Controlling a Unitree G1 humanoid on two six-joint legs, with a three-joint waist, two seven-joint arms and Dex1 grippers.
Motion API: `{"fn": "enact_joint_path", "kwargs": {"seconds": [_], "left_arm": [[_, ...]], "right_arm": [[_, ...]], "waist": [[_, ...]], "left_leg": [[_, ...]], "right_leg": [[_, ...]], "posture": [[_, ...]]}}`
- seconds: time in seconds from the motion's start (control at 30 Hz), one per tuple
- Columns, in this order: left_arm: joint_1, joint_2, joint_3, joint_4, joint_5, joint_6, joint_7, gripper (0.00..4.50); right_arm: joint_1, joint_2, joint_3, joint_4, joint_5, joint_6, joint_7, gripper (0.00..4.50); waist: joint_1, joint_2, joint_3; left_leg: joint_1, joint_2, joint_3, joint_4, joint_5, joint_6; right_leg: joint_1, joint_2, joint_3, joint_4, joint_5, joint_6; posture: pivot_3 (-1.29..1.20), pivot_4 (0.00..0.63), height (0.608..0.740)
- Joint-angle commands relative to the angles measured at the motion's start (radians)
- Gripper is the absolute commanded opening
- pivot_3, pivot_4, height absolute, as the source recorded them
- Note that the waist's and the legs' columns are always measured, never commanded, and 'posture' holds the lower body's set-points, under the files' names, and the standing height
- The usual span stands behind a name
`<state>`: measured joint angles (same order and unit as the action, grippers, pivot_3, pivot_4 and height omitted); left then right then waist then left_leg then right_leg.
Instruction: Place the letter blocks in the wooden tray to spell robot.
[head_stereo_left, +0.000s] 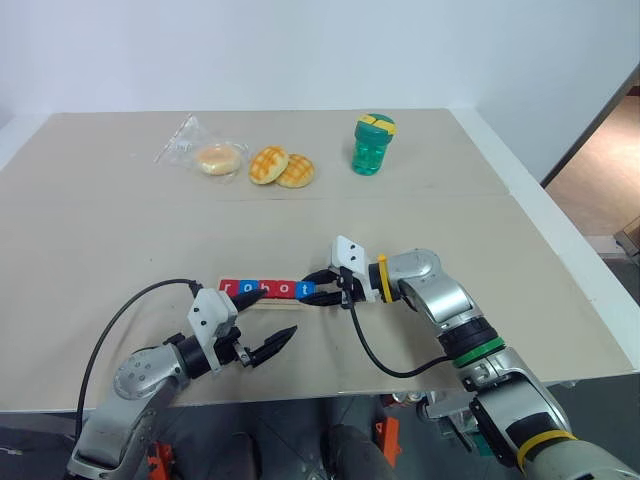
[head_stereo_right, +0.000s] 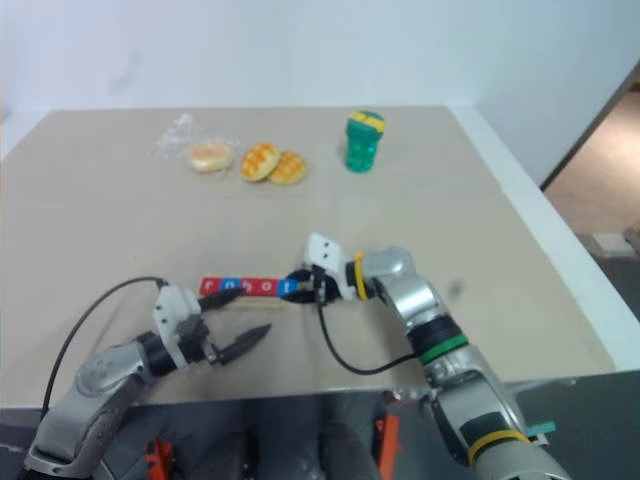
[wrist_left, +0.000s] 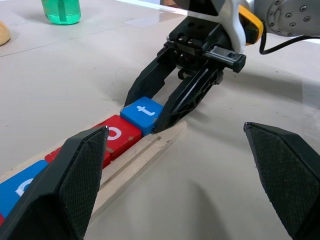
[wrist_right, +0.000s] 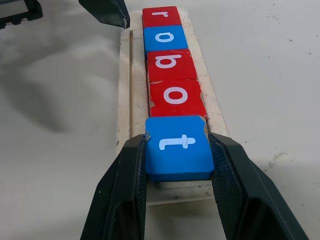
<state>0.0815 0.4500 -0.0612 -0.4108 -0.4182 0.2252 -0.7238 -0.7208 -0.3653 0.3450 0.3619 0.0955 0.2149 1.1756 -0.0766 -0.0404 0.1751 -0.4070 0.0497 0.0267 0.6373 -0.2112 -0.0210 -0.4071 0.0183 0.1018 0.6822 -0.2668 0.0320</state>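
Five small flat square letter blocks (wrist_right: 172, 65) lie in a row on the thin pale wooden tray (wrist_right: 125, 75), which rests on the beige table (head_stereo_left: 420, 230) near its front edge, and we read r, o, b, o, t: red, blue, red, red, blue, each letter white. Our right end effector (wrist_right: 177, 187) is clamped on the blue t block (wrist_right: 178, 146) at the tray's end, its two black fingers on the tile's opposite sides. To finish well, we judge that we should seat the t flat and flush against the red o block (wrist_right: 175, 96), then release straight and draw back along the tray's line so the row is not nudged. Our left end effector (head_stereo_left: 268, 347) hangs just beside the tray with fingers spread wide, holding nothing.
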Motion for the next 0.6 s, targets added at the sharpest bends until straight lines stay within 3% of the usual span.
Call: {"fn": "enact_joint_path", "kwargs": {"seconds": [0.03,0.6], "left_arm": [[0.017,0.001,0.003,-0.057,-0.004,-0.003,0.007,4.5],[0.019,0.003,-0.009,-0.049,0.024,-0.018,0.006,4.5]], "right_arm": [[-0.01,0.012,-0.003,0.007,0.005,-0.002,0.012,1.71],[-0.06,0.015,-0.02,0.049,0.002,-0.034,0.027,1.71]], "waist": [[0.0,0.0,0.0],[-0.001,0.0,0.0]], "left_leg": [[0.0,0.0,0.0,0.0,0.0,0.0],[0.0,-0.001,0.0,0.0,0.0,0.0]], "right_leg": [[0.0,0.0,0.0,0.0,0.0,0.0],[0.0,0.0,0.001,0.0,0.0,0.0]], "posture": [[0.0,0.15,0.74],[0.0,0.15,0.74]]}}
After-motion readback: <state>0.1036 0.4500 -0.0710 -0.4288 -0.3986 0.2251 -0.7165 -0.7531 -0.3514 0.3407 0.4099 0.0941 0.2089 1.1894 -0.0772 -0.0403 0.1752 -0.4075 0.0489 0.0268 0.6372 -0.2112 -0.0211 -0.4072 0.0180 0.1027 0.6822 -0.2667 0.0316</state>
